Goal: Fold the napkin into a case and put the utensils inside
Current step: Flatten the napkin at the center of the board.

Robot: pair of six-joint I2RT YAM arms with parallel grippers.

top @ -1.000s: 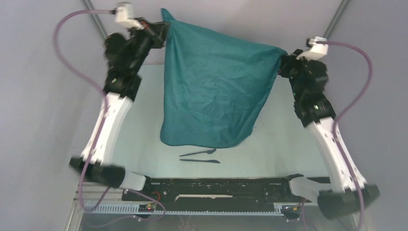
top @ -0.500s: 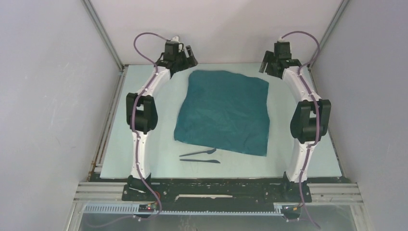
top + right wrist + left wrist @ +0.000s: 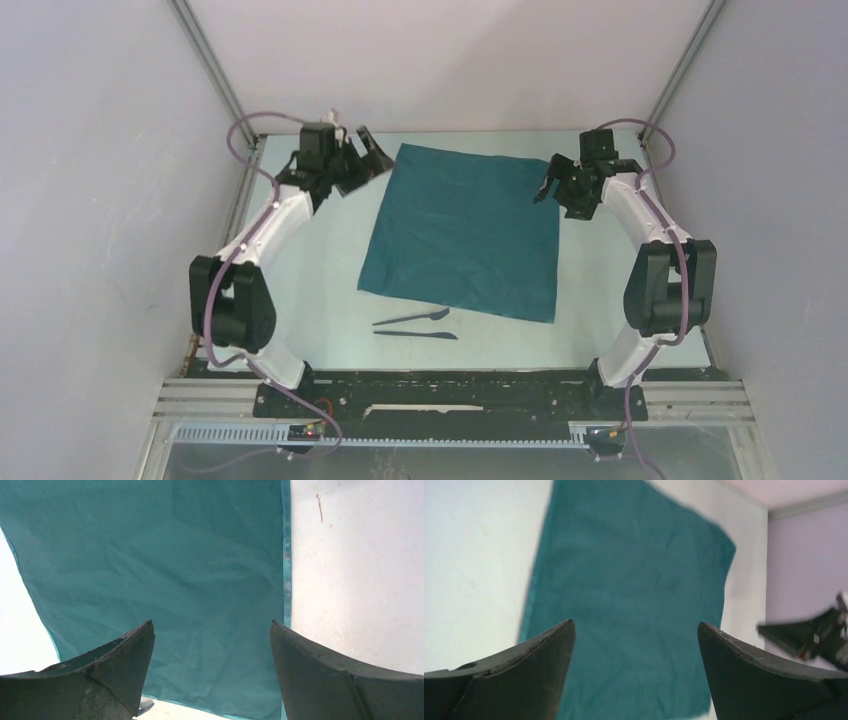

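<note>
The dark teal napkin (image 3: 460, 232) lies spread flat as one open square on the table; a case is not in view. The two dark utensils lie side by side just in front of its near edge, the fork-like one (image 3: 412, 317) behind the knife (image 3: 416, 334). My left gripper (image 3: 366, 158) hangs open just off the napkin's far left corner. My right gripper (image 3: 550, 180) is open over the far right corner. In the left wrist view the napkin (image 3: 624, 590) fills the space beyond the empty left gripper (image 3: 635, 624). The right wrist view shows the napkin (image 3: 175, 565) beyond the empty right gripper (image 3: 211, 622).
The pale table (image 3: 300, 270) is boxed in by grey walls on the left, back and right, with metal corner posts (image 3: 210, 70). A black rail (image 3: 450, 392) carrying both arm bases runs along the near edge. The right arm's elbow (image 3: 668, 285) stands at the table's right side.
Both grippers opened and let go of the napkin, which dropped from hanging in the air to lying flat. Both arms then came down and drew slightly toward me from the far corners.
</note>
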